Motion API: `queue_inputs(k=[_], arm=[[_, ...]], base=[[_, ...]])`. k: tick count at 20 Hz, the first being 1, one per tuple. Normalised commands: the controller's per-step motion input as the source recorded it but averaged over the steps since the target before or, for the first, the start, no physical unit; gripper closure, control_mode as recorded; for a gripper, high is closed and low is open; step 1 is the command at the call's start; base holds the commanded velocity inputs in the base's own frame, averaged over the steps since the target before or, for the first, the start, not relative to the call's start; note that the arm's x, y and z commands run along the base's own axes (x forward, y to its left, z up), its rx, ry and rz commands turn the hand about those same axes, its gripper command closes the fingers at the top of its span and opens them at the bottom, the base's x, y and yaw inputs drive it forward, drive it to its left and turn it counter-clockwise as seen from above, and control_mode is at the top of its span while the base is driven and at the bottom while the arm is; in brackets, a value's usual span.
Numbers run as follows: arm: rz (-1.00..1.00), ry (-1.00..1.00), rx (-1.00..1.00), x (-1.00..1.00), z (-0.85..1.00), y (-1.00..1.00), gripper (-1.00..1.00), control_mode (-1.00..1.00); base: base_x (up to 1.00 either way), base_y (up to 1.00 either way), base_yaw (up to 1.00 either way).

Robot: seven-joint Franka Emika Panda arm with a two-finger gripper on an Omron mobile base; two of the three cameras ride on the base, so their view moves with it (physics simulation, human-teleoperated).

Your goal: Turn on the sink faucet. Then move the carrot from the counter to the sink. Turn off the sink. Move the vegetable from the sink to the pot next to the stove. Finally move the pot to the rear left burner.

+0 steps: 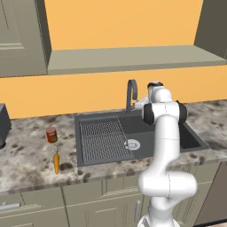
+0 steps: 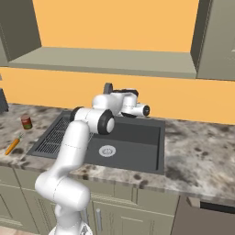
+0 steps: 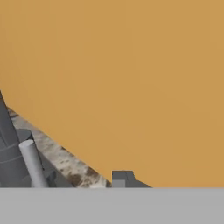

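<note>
You are facing an orange wall (image 1: 111, 93) with olive-grey cabinets (image 1: 22, 35) and a shelf above, and the speckled granite counter (image 1: 26, 155) running below it. The sink (image 1: 177, 133) is set into that counter, a dark-grey basin with a ribbed drainer on its left and a round silver drain (image 1: 132, 144). The white arm (image 1: 166, 150) reaches over the basin to the back edge, beside the sink faucet (image 1: 131, 93), a slim dark gooseneck. You cannot tell how the gripper (image 3: 109, 183) stands; 1 fingertip shows in the hand view. The carrot (image 1: 56, 162), thin and orange, lies on the counter left of the sink, just below a red can (image 1: 52, 135).
</note>
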Motion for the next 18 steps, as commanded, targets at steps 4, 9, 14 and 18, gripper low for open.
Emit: queue_inputs(k=[4, 9, 14, 18], arm=[[-0.02, 0.08, 0.05, 0.0, -0.47, -0.73, 1.0, -1.0], [-0.02, 0.06, 0.05, 0.0, -0.48, -0.74, 1.0, -1.0], [-0.02, 0.07, 0.08, 0.0, -0.48, -0.83, 1.0, -1.0], [-0.02, 0.06, 0.08, 0.0, -0.47, -0.85, 1.0, -1.0]], base=[[0.0, 0.0, 0.0], [0.0, 0.0, 0.0], [0.0, 0.0, 0.0], [0.0, 0.0, 0.0]])
